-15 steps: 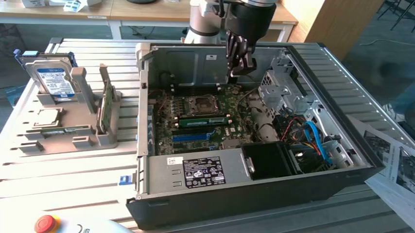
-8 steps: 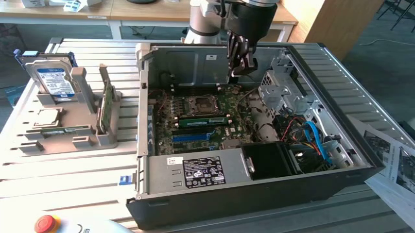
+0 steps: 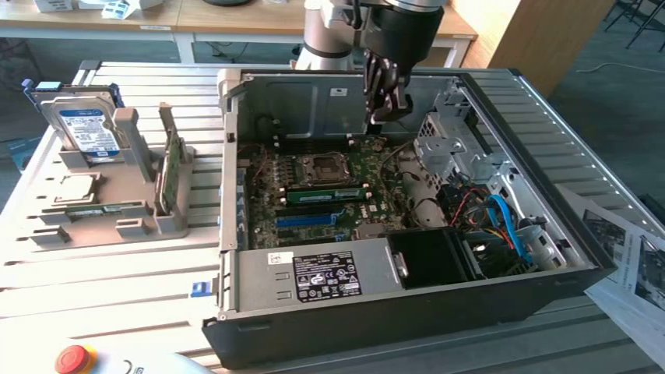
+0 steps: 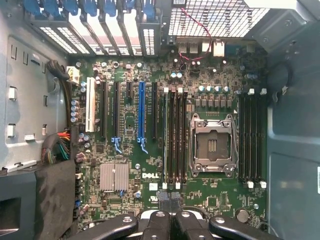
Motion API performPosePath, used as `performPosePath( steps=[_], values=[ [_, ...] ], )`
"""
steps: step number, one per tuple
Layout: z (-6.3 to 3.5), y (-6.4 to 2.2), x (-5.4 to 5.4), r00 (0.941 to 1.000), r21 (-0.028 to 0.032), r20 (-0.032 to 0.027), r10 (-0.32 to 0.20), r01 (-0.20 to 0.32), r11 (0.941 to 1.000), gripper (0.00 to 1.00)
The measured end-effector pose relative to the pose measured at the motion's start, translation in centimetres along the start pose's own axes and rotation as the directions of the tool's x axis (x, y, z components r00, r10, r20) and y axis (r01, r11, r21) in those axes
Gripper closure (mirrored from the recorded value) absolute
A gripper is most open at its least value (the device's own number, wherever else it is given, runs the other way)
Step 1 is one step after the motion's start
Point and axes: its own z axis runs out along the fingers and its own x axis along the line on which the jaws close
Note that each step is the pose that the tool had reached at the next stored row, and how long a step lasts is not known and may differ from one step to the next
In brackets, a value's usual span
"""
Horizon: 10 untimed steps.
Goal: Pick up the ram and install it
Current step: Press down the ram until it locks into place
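Observation:
A long green ram stick [image 3: 324, 194] lies seated in a motherboard slot beside the empty CPU socket [image 3: 322, 165], inside the open computer case [image 3: 416, 327]. Another thin green stick [image 3: 170, 167] stands on edge in the grey holder [image 3: 124, 222] at the exterior view's left. My gripper [image 3: 390, 113] hangs above the back of the motherboard, shut, with nothing between its fingers. In the wrist view my gripper [image 4: 170, 207] has its black fingertips pressed together over the board, near the end of the dark memory slots [image 4: 176, 140] beside the socket [image 4: 212, 145].
A silver hard drive [image 3: 89, 128] stands upright in the holder, with a square chip [image 3: 75, 187] lying beside it. The case holds a power supply [image 3: 322, 276], a metal drive cage [image 3: 447, 148] and loose cables [image 3: 504, 222]. A red button [image 3: 75, 358] and papers [image 3: 634, 265] lie outside.

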Motion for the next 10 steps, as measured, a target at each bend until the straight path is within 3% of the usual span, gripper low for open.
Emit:
performPosePath(
  steps=[10],
  values=[
    [1.64,-0.04,0.0,1.0,-0.0001,-0.0001,0.0,0.0,1.0,0.89]
  ],
)
